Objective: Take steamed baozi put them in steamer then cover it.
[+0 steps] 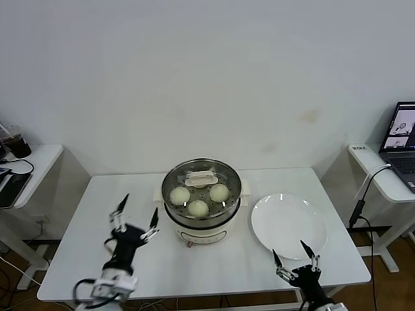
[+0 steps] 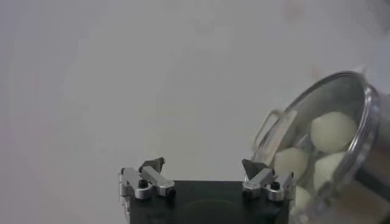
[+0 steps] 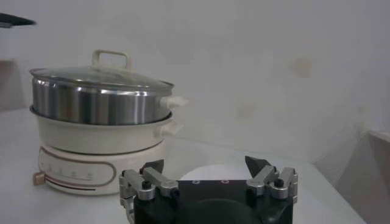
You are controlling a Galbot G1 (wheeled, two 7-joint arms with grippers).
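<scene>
At mid-table, under the cover (image 1: 200, 179) with its cream handle, smooth pale steamed baozi (image 1: 198, 207) sit in the shiny steamer (image 1: 202, 223), a white plate (image 1: 288, 226) beside it, the left gripper (image 1: 136, 218) and right gripper (image 1: 294, 254) both spread empty.

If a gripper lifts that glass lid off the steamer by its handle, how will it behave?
The lid looks rigid, and being glass, probably fragile. Its raised handle offers a narrow grip, so it may tilt. It sits flat on the steamer, so it should lift freely.
</scene>
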